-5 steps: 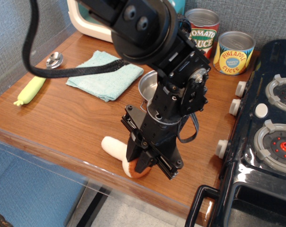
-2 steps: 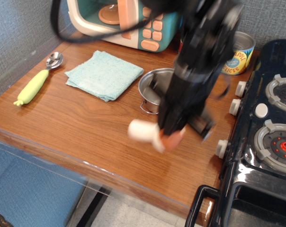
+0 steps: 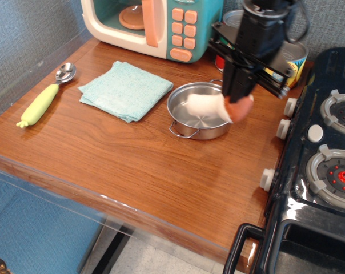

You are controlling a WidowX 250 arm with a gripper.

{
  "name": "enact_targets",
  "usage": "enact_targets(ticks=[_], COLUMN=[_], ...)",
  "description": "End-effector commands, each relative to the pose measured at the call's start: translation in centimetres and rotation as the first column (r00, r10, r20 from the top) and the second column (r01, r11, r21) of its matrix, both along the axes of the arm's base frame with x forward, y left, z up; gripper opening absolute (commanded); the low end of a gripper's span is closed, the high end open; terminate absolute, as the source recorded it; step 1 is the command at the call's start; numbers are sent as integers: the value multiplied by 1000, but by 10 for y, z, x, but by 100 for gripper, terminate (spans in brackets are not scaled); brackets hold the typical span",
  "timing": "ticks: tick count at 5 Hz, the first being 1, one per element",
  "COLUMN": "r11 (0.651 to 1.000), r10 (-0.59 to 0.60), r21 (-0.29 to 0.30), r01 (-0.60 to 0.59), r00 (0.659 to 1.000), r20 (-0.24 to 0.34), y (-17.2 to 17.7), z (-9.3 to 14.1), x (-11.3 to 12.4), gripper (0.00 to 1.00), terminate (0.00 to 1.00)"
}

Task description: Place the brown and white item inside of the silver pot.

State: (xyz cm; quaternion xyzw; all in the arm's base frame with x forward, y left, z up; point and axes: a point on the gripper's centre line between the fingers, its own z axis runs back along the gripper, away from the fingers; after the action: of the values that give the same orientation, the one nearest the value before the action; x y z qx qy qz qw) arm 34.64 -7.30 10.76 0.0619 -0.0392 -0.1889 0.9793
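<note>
My gripper [image 3: 239,106] is shut on the cap of the toy mushroom [image 3: 209,106]. The mushroom hangs sideways in the air, its cream-white stem pointing left over the silver pot [image 3: 187,117], its reddish-brown cap between my fingers at the pot's right rim. The pot is shallow, round and shiny, and stands on the wooden counter [image 3: 121,160] right of the cloth. Nothing else shows in the pot.
A folded teal cloth [image 3: 125,90] lies left of the pot. A yellow-handled spoon [image 3: 45,99] lies at the far left. A toy microwave [image 3: 152,25] stands at the back, two tin cans [image 3: 287,60] behind my arm. A black toy stove [image 3: 327,165] fills the right side.
My gripper has lifted the mushroom from the counter's front edge and carried it back and to the right, so that it now hangs over the pot.
</note>
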Motion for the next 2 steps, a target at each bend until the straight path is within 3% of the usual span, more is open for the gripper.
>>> enact_targets(ticks=[1,2], r11=[997,996], r10=[80,81], r21=[13,18], r01=[-80,-82], r00=[996,996], r20=[39,25], y=[30,32], z=[1,1], x=[44,44], gripper=[0,100], terminate=[0,0])
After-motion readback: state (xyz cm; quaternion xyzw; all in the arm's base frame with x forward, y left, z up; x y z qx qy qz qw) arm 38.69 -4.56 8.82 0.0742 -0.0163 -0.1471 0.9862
